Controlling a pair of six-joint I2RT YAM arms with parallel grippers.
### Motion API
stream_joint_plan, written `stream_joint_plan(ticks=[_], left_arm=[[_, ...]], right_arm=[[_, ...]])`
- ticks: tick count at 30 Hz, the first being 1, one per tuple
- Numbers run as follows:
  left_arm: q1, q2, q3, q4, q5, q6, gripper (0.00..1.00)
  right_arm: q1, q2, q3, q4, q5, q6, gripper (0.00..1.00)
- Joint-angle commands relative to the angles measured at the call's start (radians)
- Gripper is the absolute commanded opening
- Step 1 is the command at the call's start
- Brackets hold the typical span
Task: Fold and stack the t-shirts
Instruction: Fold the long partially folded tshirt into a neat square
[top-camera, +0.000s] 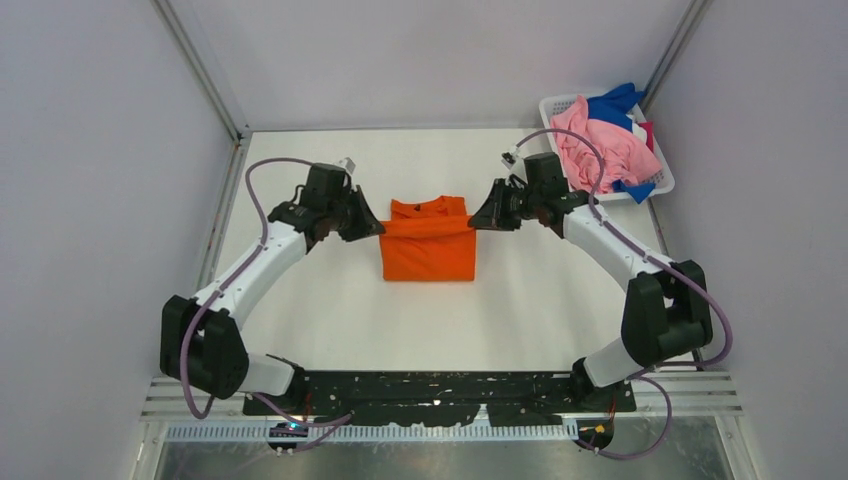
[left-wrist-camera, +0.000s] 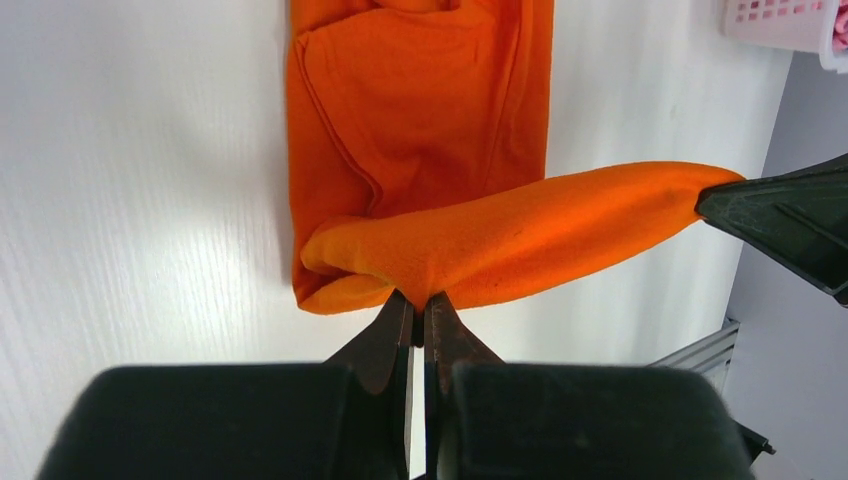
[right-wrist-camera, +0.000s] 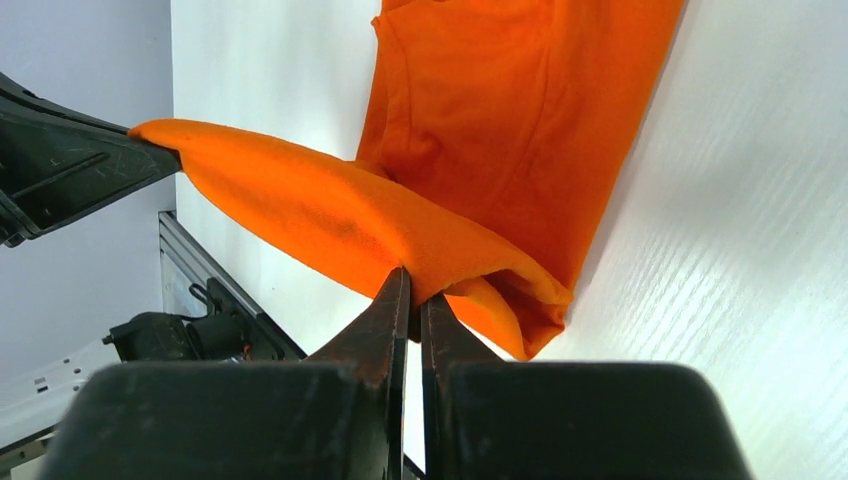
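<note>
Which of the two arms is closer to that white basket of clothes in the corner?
The right. The right fingers pinch the orange t-shirt on the side toward the white mesh basket; the left fingers grip the shirt's opposite side, farther away.

Both wrist views cut off the orange t-shirt (left-wrist-camera: 420, 110).

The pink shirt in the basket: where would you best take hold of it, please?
I'd pinch a raised crease at the top of the pink shirt, coming straight down: it lies crumpled over the blue shirt, and the basket walls block side approaches.
</note>
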Motion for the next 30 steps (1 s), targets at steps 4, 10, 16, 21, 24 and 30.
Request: stream_joint_plan(ticks=[4, 10, 16, 21, 24, 30], left_arm=[[0.056, 0.162, 0.190, -0.033, 0.002, 0.062, 0.00], [0.080, 0.309, 0.301, -0.044, 0.024, 0.053, 0.00], [0.104, 0.439, 0.398, -0.058, 0.033, 0.052, 0.00], [0.115, 0.559, 0.484, -0.075, 0.048, 0.046, 0.00], [0.121, 0.614, 0.533, -0.087, 0.061, 0.041, 0.05], [0.155, 0.691, 0.666, -0.123, 0.100, 0.001, 0.67]], right_arm=[[-0.040, 0.130, 0.157, 0.052, -0.043, -0.007, 0.05], [-0.051, 0.237, 0.240, 0.070, -0.041, -0.001, 0.05], [-0.073, 0.364, 0.321, 0.087, -0.063, 0.017, 0.05], [-0.095, 0.450, 0.363, 0.117, -0.059, 0.038, 0.05], [-0.108, 0.513, 0.398, 0.130, -0.069, 0.039, 0.07], [-0.122, 0.618, 0.551, 0.080, -0.086, 0.004, 0.51]])
